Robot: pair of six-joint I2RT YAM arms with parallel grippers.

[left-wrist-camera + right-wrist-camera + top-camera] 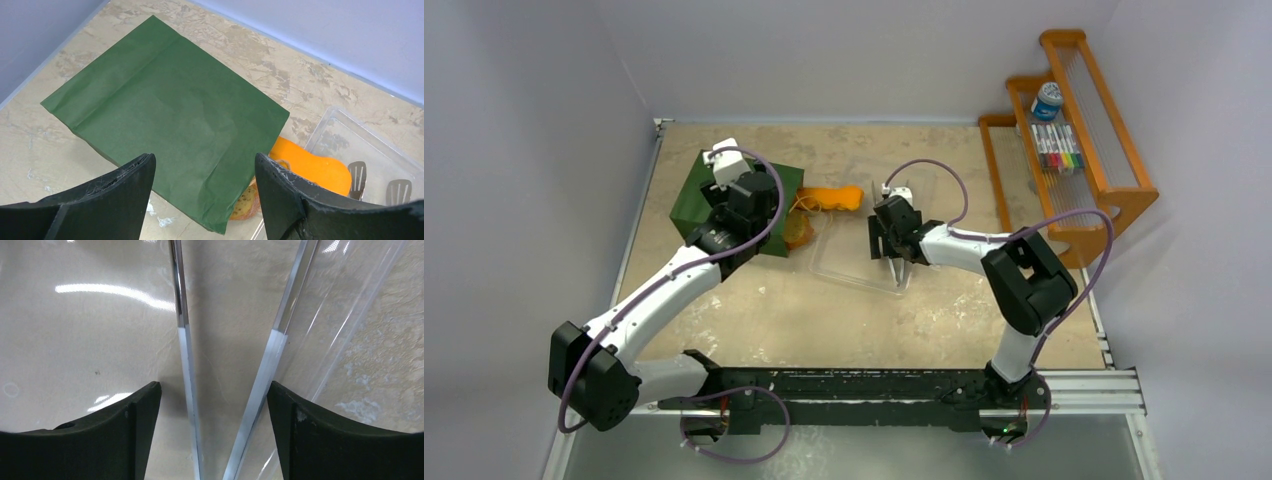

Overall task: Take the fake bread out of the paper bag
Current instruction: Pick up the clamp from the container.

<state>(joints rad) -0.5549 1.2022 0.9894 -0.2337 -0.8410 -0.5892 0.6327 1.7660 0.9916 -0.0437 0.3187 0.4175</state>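
The dark green paper bag [709, 195] [170, 115] lies flat at the back left of the table, with its mouth toward the right. An orange loaf of fake bread [834, 197] [315, 167] sticks out of the mouth. A tan brown-crusted slice [799, 232] [245, 202] shows at the mouth's near corner. My left gripper [739, 215] [205, 170] hangs open above the bag's near edge with nothing between its fingers. My right gripper [892, 245] [212, 400] stands open, straddling both arms of the metal tongs [182, 355]. The tong arms are still spread apart.
A clear plastic tray [839, 265] [345, 125] lies right of the bag, with the tongs' tips [356, 172] inside it close to the orange loaf. An orange wooden rack [1084, 150] with markers and a small jar stands at the back right.
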